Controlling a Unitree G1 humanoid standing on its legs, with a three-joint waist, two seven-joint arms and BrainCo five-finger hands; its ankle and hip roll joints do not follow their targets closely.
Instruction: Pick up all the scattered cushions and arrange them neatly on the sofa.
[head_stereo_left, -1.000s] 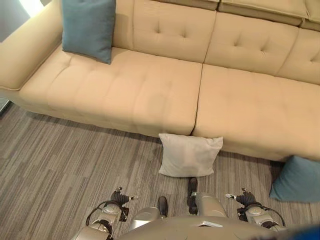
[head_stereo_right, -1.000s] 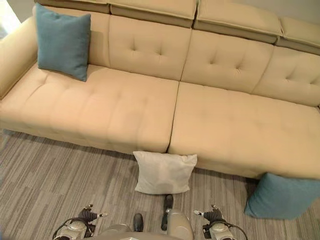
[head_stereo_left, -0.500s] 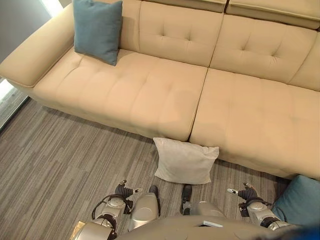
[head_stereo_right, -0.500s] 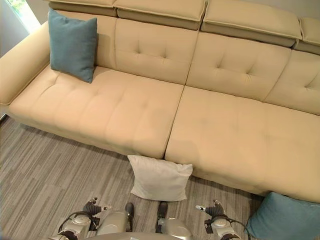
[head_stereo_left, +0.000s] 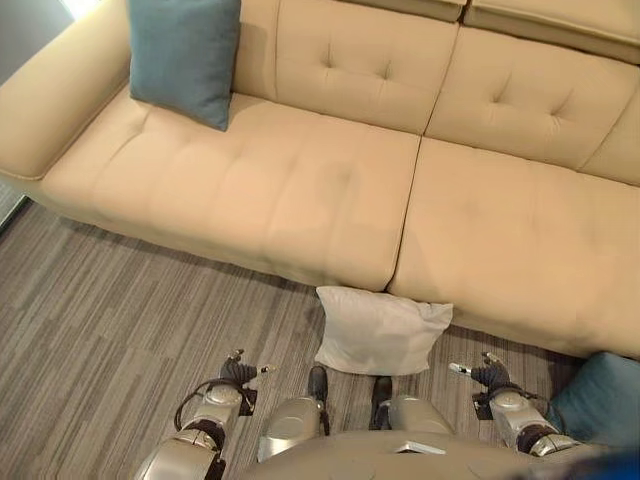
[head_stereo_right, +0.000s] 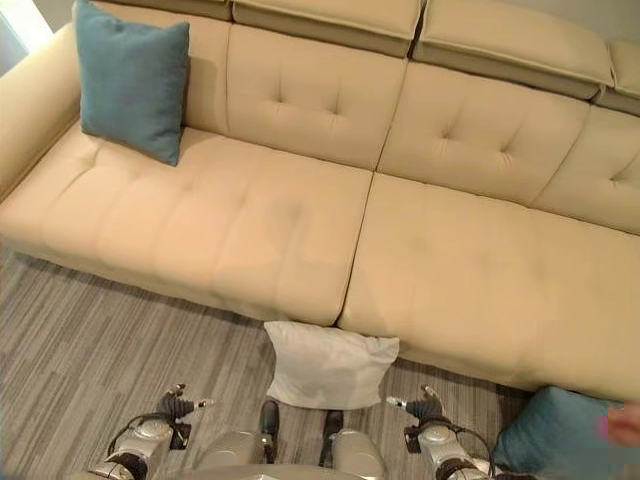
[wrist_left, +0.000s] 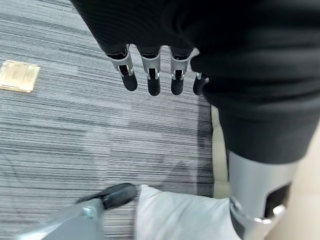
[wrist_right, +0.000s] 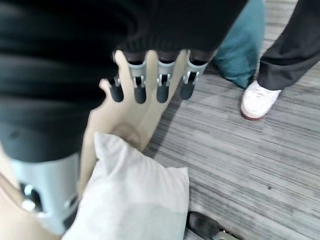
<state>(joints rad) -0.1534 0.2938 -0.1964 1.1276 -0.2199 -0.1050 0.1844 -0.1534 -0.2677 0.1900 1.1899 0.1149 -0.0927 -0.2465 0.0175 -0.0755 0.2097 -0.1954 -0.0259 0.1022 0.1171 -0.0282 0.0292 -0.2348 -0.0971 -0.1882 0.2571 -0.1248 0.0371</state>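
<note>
Compared with half a second ago, our whole view has slid a little, so our head camera moved and not the things. The white cushion (head_stereo_left: 382, 331) lies in the same spot on the grey striped floor (head_stereo_left: 100, 310), touching the near edge of the tan sofa (head_stereo_left: 300, 190), just below the line where the two seat parts meet. It now sits a bit nearer to us in the picture than before.

One blue cushion (head_stereo_left: 183, 55) stands upright in the far left corner of the sofa, leaning on the back rest. Another blue cushion (head_stereo_right: 560, 435) lies on the floor at the near right, beside the sofa front.

Our left hand (wrist_left: 150, 75) hangs low at the near left with its fingers straight and apart, holding nothing. Our right hand (wrist_right: 150, 82) hangs low at the near right, its fingers also straight, holding nothing. Both are well apart from the white cushion, as they were before.

In the right wrist view a person's dark trouser leg (wrist_right: 290, 45) and white shoe (wrist_right: 257, 100) stand just beside the blue floor cushion. A small tan square (wrist_left: 19, 76) lies flat on the floor near our left hand.

We can see no writing to read.
</note>
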